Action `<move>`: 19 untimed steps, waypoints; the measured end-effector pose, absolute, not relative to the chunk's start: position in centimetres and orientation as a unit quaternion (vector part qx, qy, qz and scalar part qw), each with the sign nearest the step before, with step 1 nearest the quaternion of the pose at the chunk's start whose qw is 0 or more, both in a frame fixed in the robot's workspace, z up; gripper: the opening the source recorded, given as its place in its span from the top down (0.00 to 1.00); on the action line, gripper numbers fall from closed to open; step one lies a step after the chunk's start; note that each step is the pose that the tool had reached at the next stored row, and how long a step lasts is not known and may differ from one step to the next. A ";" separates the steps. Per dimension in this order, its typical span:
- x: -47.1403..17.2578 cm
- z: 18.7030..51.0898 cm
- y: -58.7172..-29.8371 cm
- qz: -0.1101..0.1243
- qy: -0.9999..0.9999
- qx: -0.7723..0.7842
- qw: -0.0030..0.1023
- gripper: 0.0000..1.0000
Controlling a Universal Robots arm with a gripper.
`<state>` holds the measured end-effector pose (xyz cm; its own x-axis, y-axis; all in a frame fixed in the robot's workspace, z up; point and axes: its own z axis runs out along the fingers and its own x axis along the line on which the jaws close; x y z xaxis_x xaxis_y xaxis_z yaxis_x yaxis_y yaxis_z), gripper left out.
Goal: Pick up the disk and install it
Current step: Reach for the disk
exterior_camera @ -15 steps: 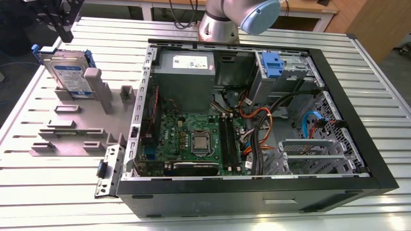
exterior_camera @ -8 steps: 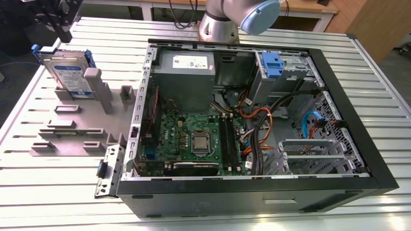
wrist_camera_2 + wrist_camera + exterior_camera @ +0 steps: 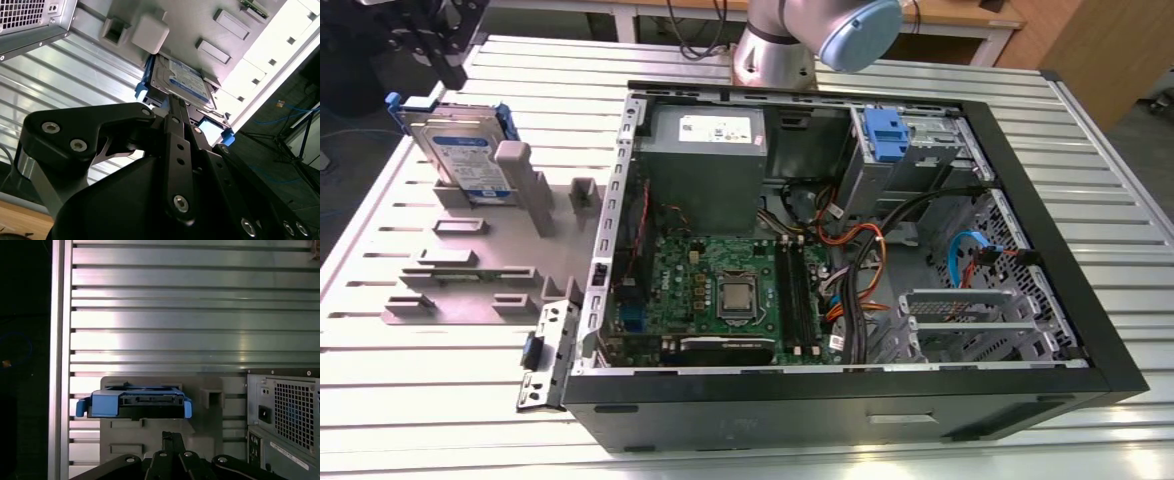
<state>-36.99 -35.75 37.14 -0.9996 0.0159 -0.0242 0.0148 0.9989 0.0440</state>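
The disk [image 3: 464, 150], a silver drive with a white-and-blue label in a blue carrier, stands on edge in the grey slotted holder [image 3: 480, 240] on the exterior view's left. My black gripper [image 3: 451, 72] hangs just above the disk's top edge, apart from it. In the second wrist view the gripper [image 3: 172, 104] points at the disk [image 3: 186, 82], close to its near end. The first wrist view looks down on the disk's blue top edge [image 3: 135, 402], with the gripper [image 3: 172, 436] right beside it.
An open black computer case [image 3: 1067, 300] lies on the slatted metal table [image 3: 440, 400], the motherboard facing up. A blue caddy [image 3: 883, 135] sits in its drive bay at the far corner. The case's rear panel [image 3: 285, 415] is close to the holder.
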 end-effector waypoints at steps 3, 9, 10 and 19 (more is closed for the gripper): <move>-37.1 37.1 -35.7 0.022 1.000 0.008 0.012 0.89; -37.5 37.0 -35.7 0.022 1.000 0.008 0.010 0.89; -37.6 37.0 -35.7 0.022 1.000 0.008 0.009 0.89; -38.3 36.7 -35.7 0.022 1.000 0.008 0.007 0.89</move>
